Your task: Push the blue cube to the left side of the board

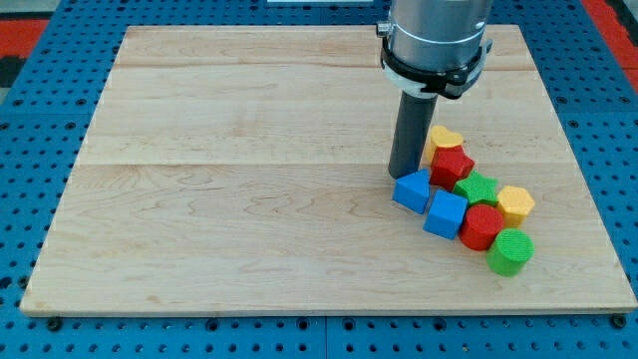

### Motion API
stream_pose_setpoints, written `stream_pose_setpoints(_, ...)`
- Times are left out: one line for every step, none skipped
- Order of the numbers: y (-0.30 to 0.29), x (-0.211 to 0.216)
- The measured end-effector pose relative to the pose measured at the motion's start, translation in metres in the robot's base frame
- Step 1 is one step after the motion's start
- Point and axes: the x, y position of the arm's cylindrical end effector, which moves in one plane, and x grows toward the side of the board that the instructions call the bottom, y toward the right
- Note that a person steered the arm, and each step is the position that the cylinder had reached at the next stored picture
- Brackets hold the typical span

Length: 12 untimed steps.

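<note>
Two blue blocks lie at the right of the wooden board [249,150]. A blue cube [446,214] sits in the middle of a cluster, and a darker blue block [412,190] lies just to its upper left. My tip [403,176] stands at the top left edge of the darker blue block, touching or nearly touching it, up and to the left of the blue cube. The rod rises to the arm's grey body at the view's top.
Around the blue blocks lie a yellow heart [443,139], a red block [453,166], a green block [478,187], a yellow block [515,204], a red cylinder [482,226] and a green cylinder [510,251]. They are tightly packed.
</note>
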Motion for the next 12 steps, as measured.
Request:
stream_pose_setpoints(-0.031,-0.022)
stream_pose_setpoints(-0.003,-0.076)
stream_pose_setpoints(0.076,-0.099)
stream_pose_setpoints(0.164,-0.075)
stream_pose_setpoints(0.224,-0.013)
stream_pose_setpoints(0.226,0.073)
stream_pose_setpoints(0.170,0.117)
stream_pose_setpoints(0.110,0.093)
stream_pose_setpoints(0.108,0.081)
stream_pose_setpoints(0.131,0.077)
stream_pose_setpoints(0.101,0.057)
stream_pose_setpoints(0.091,0.057)
